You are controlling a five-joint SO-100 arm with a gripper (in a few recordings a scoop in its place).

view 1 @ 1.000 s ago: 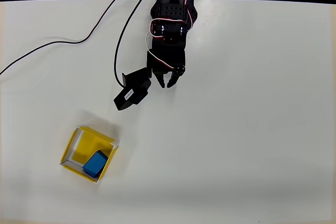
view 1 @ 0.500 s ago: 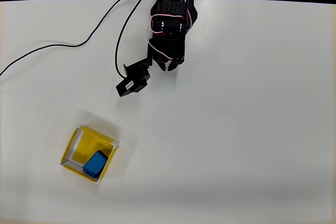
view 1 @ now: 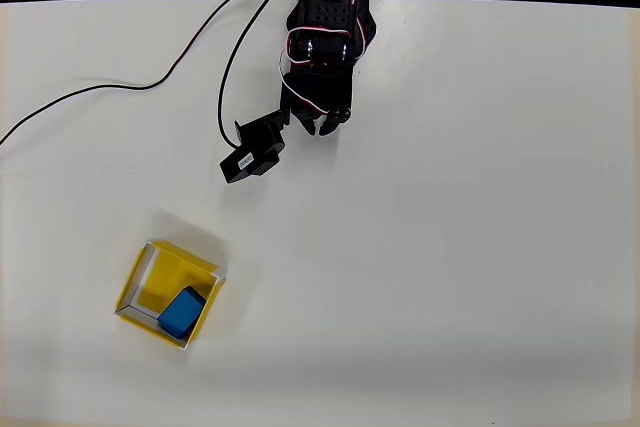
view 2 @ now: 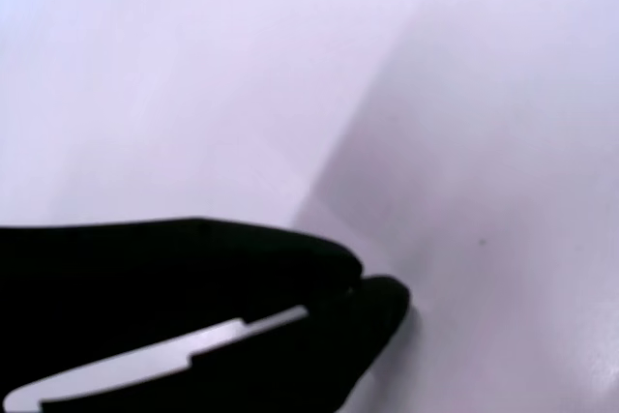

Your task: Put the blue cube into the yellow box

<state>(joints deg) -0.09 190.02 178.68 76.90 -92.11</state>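
One blue cube (view 1: 182, 312) in one yellow box (view 1: 141, 272); claw (view 1: 320, 128) pressed together, empty.

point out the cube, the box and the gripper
cube (view 1: 182, 312), overhead view, on its top face
box (view 1: 151, 279), overhead view, on its bare yellow floor
gripper (view 1: 323, 127), overhead view, between its fingertips

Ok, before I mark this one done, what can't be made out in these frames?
- Overhead view: the arm's base is cut off by the top edge.
- Overhead view: the blue cube sits in the yellow box; whether it lies flat or leans on the wall is too small to tell.
- Wrist view: the end effector is a dark, blurred silhouette; the table is blurred.
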